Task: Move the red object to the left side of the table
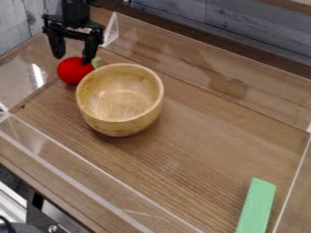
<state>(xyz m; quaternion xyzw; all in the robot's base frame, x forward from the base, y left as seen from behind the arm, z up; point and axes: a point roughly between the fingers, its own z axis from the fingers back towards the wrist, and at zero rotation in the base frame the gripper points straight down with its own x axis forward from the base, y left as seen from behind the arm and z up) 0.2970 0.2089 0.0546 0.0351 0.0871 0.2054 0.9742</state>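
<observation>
The red object [75, 70] is a small matte ball with a pale green bit on top, lying on the dark wood table [183, 155] near its far left corner, just left of the wooden bowl. My black gripper [72, 47] hangs directly above it, pointing down, its two fingers spread open with nothing between them. The fingertips stand slightly above the ball's top and do not close on it.
A round wooden bowl [120, 98] stands right beside the ball. A flat green block [256, 207] lies at the near right corner. Low clear acrylic walls [36, 146] border the tabletop, with a wall close behind the gripper.
</observation>
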